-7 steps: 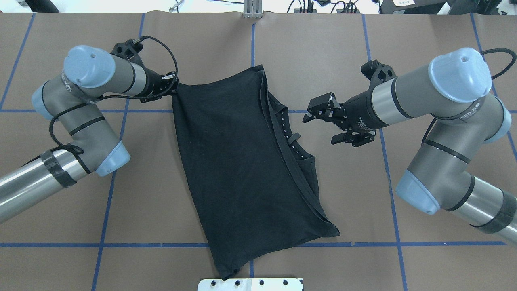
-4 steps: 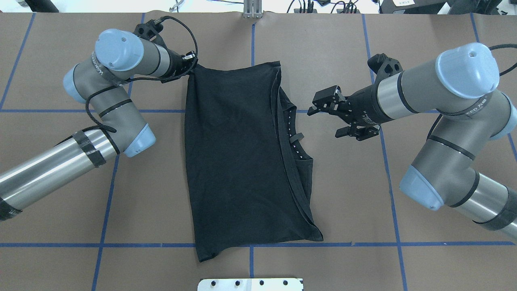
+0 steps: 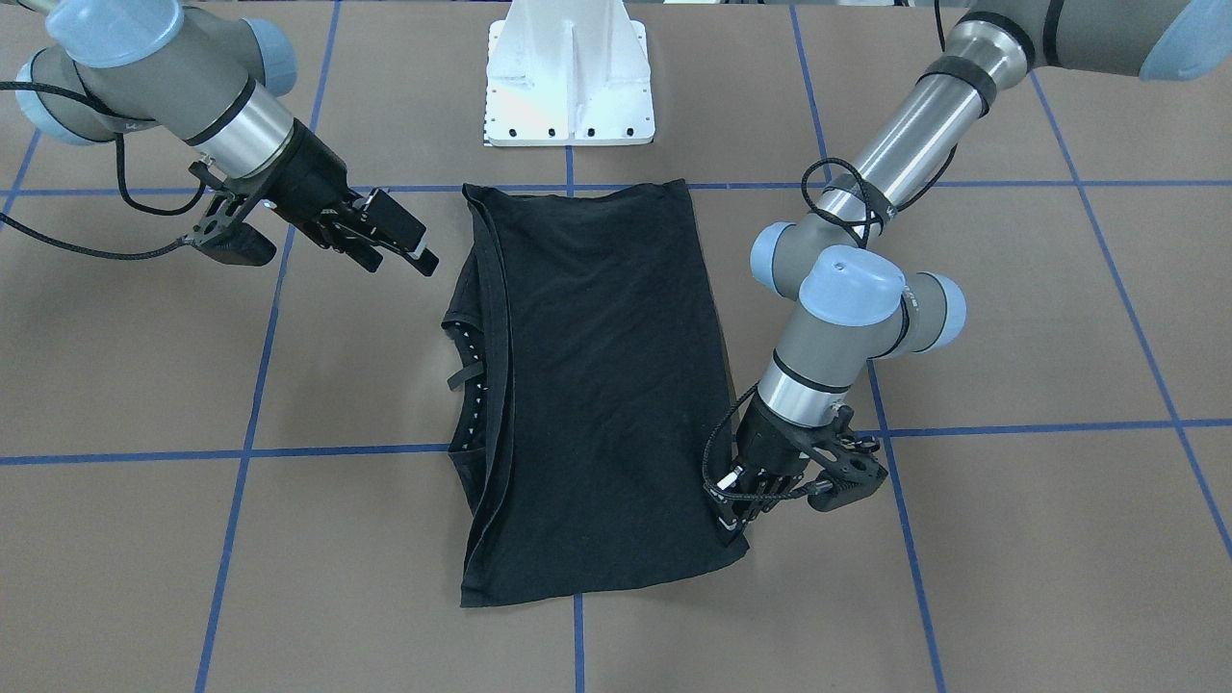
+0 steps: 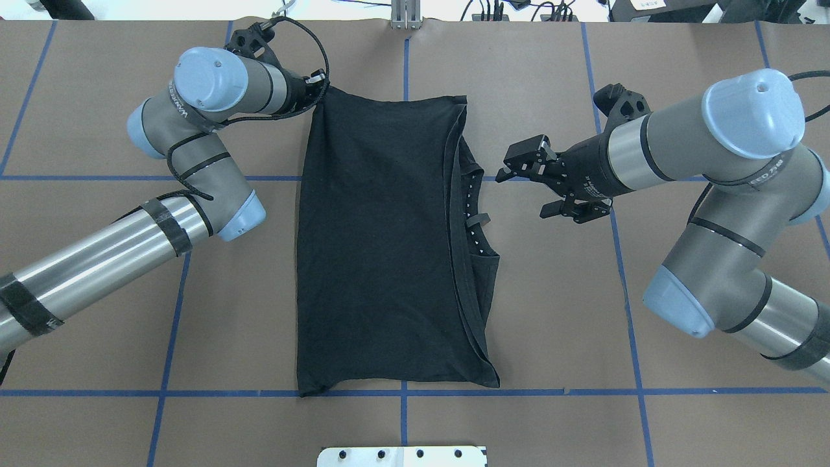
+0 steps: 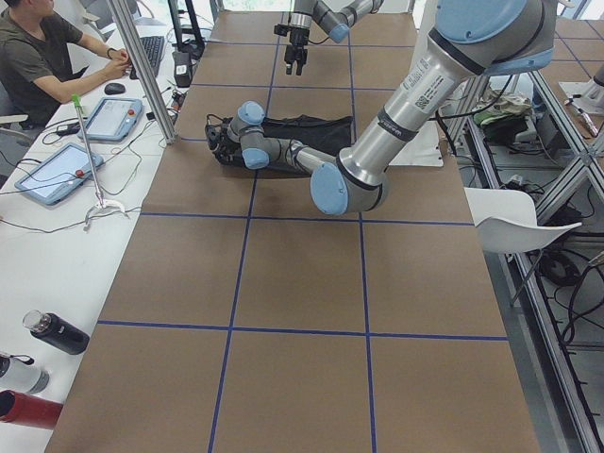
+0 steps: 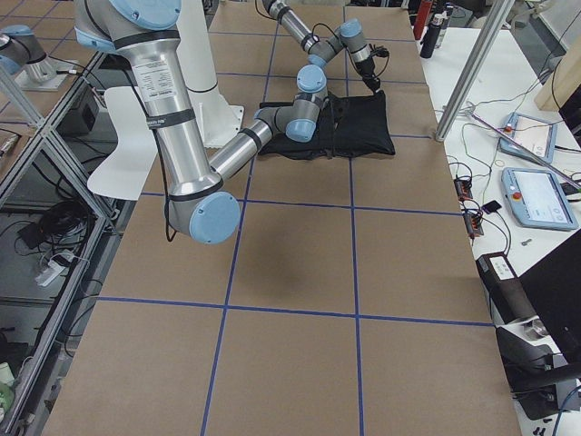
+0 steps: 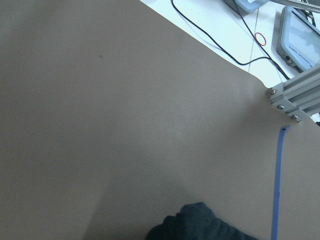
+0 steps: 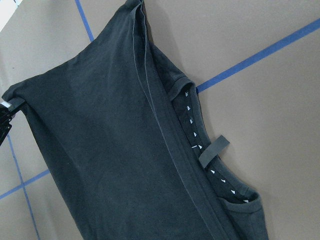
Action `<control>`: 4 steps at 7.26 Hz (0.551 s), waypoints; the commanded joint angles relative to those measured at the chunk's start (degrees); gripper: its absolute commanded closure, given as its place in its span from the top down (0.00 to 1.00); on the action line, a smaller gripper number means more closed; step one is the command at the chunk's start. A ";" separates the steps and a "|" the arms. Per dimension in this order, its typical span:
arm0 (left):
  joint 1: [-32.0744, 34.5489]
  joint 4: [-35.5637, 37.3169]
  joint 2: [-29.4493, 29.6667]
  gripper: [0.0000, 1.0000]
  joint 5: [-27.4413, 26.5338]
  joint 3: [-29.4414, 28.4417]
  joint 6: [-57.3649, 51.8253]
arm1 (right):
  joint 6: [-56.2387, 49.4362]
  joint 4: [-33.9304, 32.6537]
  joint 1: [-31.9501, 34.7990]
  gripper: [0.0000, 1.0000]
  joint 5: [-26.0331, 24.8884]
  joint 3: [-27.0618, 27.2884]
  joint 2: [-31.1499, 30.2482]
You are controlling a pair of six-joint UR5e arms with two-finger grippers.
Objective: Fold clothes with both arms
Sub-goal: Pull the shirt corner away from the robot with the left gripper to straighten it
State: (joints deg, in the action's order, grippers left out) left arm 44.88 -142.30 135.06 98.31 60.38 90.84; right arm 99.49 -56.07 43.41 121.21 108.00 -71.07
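The black T-shirt (image 4: pixel 376 246) lies folded lengthwise in the middle of the table, plain side up. Its collar with a small loop tag (image 4: pixel 474 221) shows along its right edge. My left gripper (image 4: pixel 318 86) is shut on the shirt's far left corner, held a little above the table; the front-facing view shows it too (image 3: pixel 733 515). My right gripper (image 4: pixel 522 191) is open and empty, hovering just right of the collar, apart from the cloth. The right wrist view shows the shirt (image 8: pixel 115 150) from above. The left wrist view shows mostly the table and only a bunched bit of cloth (image 7: pixel 200 225).
The white pedestal base (image 3: pixel 570 87) stands at the near table edge behind the shirt. Blue tape lines (image 4: pixel 519 392) grid the brown table. An aluminium post (image 4: pixel 405 13) stands at the far edge. An operator (image 5: pixel 47 57) sits beyond the far side with tablets.
My left gripper pulled the shirt's corner farther from me and to the right. The shirt straightened and its near edge slid away from the base plate. The right gripper shifted only slightly.
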 commanded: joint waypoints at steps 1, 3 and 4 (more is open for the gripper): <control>0.29 -0.08 -0.06 1.00 -0.05 0.26 -4.75 | 0.00 -0.09 -0.08 1.00 -1.32 0.10 0.14; 3.27 -0.26 -2.94 1.00 0.57 4.01 -6.36 | -7.95 -0.52 -2.70 1.00 -5.00 -0.07 -0.21; 5.28 0.79 -5.31 1.00 2.57 7.52 -9.59 | -10.43 -0.96 -5.68 1.00 -7.63 -0.07 -0.21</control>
State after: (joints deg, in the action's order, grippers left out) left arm 48.04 -142.31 132.41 99.19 64.16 84.27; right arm 92.86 -56.60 40.74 116.46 107.99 -71.20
